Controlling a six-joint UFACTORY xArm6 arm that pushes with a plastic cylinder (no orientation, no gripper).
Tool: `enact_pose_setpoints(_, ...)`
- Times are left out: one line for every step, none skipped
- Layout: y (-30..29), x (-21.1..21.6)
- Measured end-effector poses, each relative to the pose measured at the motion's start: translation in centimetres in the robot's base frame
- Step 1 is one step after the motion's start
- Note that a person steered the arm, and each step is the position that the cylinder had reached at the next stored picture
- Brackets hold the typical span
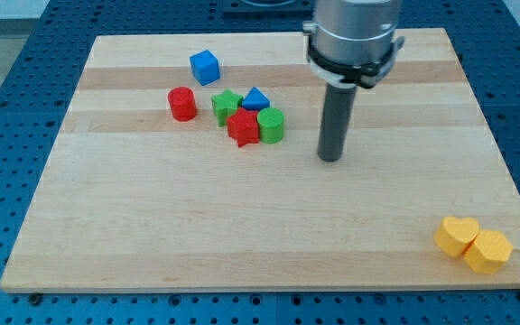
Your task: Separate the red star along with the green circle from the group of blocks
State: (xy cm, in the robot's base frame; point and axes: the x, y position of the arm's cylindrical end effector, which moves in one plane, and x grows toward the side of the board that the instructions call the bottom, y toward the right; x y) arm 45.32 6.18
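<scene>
The red star [242, 127] lies in a tight cluster near the view's top centre. The green circle [272, 125] touches its right side. A green star [227, 106] sits just above-left of the red star and a blue triangle [256, 98] just above it. My tip [331, 158] rests on the board to the right of the cluster, a short gap from the green circle, touching no block.
A red cylinder [182, 103] stands left of the cluster. A blue cube [204, 67] lies above-right of it. A yellow heart [457, 235] and a yellow hexagon [488, 251] touch each other at the wooden board's [152, 235] bottom right corner.
</scene>
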Motion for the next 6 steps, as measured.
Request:
enact_pose_setpoints(-3.3, 0.0)
enact_pose_setpoints(-4.9, 0.0)
enact_pose_setpoints(-5.1, 0.0)
enact_pose_setpoints(-5.1, 0.0)
enact_pose_setpoints(-6.0, -0.7)
enact_pose_setpoints(-7.5, -1.3)
